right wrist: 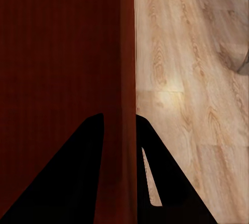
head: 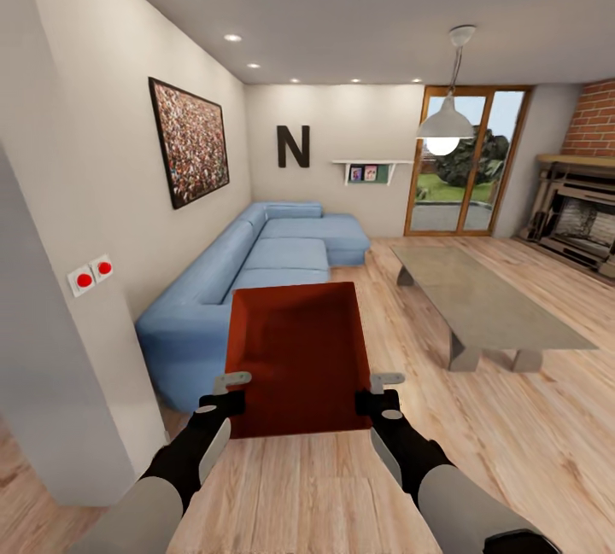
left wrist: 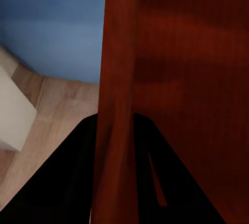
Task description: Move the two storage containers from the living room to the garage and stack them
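Storage container (head: pixel 299 349) | both fingers clamped on side walls | wall letter "N" (head: pixel 292 146)

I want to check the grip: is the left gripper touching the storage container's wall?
Touching. In the left wrist view the left gripper has its dark fingers on both sides of the storage container wall, with no gap showing.

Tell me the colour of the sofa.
The sofa is light blue, clearest in the head view.

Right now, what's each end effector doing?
Left end effector: shut on the bin wall.
Right end effector: shut on the bin's opposite wall.
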